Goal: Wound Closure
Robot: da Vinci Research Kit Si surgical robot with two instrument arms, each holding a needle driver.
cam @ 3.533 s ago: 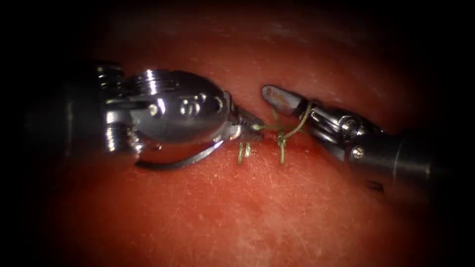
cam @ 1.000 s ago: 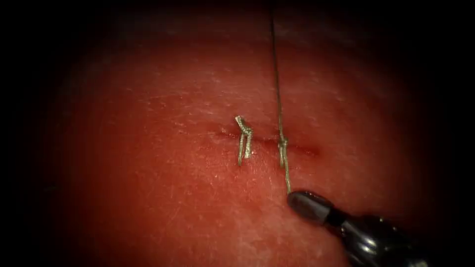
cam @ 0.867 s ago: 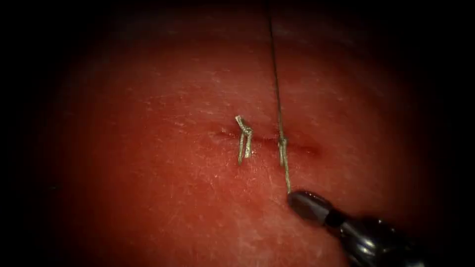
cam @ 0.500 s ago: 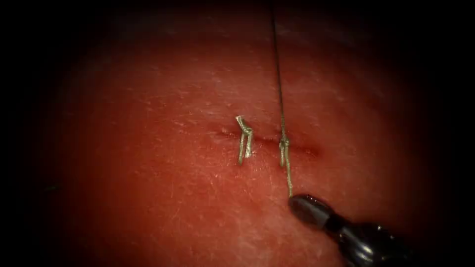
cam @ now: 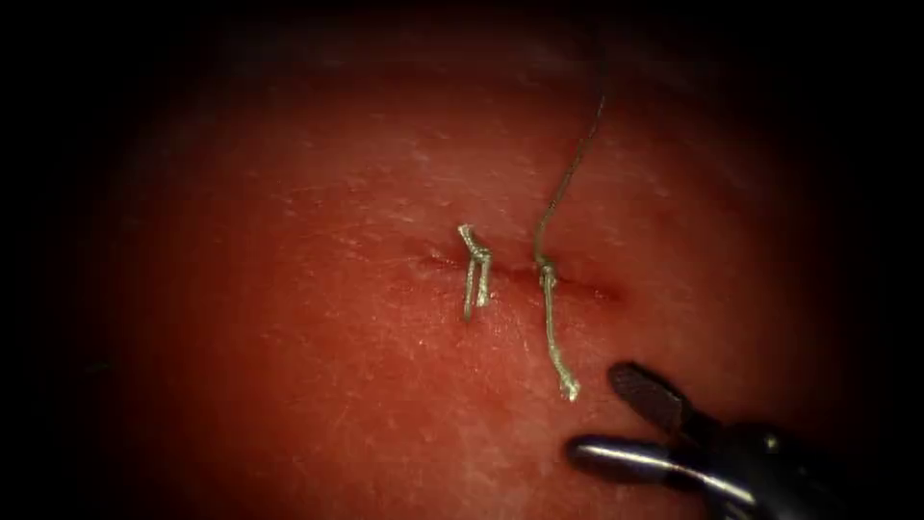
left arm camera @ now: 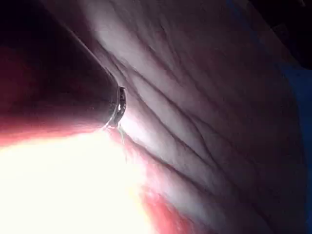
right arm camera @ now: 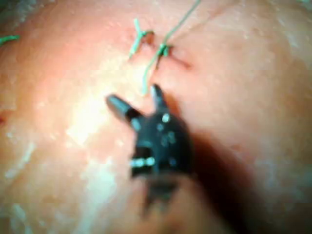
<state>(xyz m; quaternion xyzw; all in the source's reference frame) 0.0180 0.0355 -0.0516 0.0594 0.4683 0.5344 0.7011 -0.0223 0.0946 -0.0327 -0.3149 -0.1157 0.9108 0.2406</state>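
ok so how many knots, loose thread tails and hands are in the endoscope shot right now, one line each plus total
knots on the cut: 2, a trimmed one and one to its right
thread running up from the right knot: 1
loose tail below that knot: 1
right hand, jaws open, holding nothing: 1
total: 5

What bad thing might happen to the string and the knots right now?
The right end effector is open and holds nothing, so the thread lies loose; with no pull on it, the knot on the cut might slacken. The open jaws sit close to the thread's free end and might snag it. The finished stitch to the left stands nearby and might get bumped.
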